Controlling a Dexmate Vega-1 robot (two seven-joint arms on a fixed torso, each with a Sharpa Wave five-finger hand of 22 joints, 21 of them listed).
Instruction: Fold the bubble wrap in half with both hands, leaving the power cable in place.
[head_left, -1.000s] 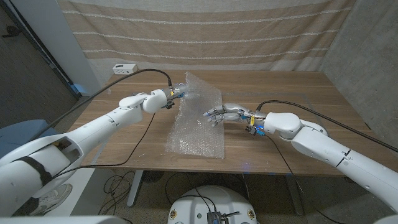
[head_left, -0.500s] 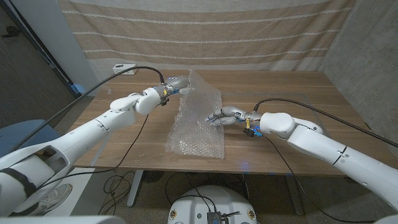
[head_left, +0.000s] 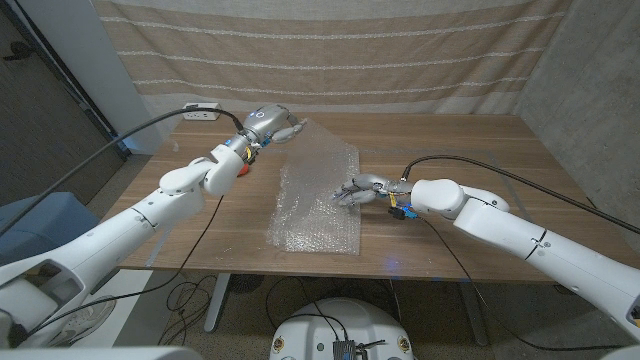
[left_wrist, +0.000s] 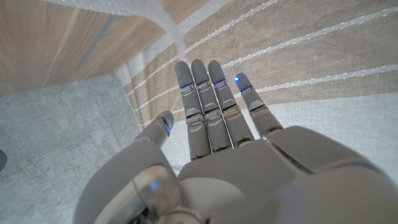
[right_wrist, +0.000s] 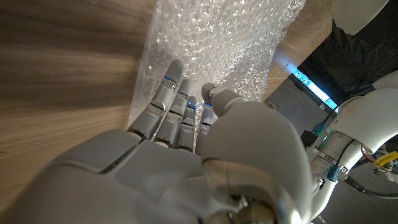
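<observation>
Both hands at bubble wrap (head_left: 318, 196): left hand (head_left: 268, 124) at 11 o'clock corner, fingers (left_wrist: 205, 99) extended, empty; right hand (head_left: 362, 188) fingers (right_wrist: 171, 93) pressing 3 o'clock edge onto surface (head_left: 470, 160).

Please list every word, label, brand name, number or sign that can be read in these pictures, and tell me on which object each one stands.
No text can be read in any view.
White power strip at the table's far left corner: any marking is too small to read.
Coloured tags at the right hand's wrist: too small to read.
Bubble wrap, wooden table, striped curtain: no print visible.
</observation>
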